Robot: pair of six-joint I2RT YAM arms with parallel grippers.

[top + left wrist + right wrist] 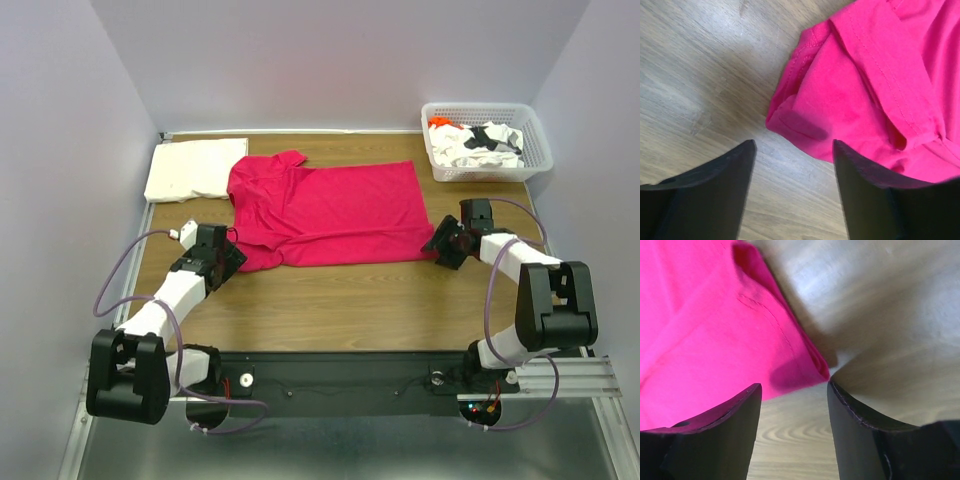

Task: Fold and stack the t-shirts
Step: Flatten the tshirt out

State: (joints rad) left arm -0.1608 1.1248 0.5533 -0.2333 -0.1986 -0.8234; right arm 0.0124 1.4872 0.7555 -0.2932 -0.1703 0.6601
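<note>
Okay, magenta shirt (325,212) lies spread mid-table, collar end to my left, hem to my right. A crease runs along its near side, so I judge it part-folded, not finished. Cream shirt (195,168) sits folded flat at the far-left corner, just beside the magenta collar end; that one looks done and I read it as the base of the stack. Crumpled shirts (480,145), white with black print plus some orange, are heaped in the basket (482,107) at the far right, none folded. So one is done, one is in hand, and the heap is left.

Left gripper (792,147) is low over the table (350,300) at the shirt's near-left sleeve corner, jaws apart, nothing between them, cloth just ahead of the tips. Right gripper (794,387) is at the near-right hem corner, jaws apart too — the corner pokes toward the gap but is not pinched.

Hard to tell:
- how many layers the magenta fold has
- how many shirts the basket holds
- whether either gripper's tips touch the wood — the wrist views crop them
</note>
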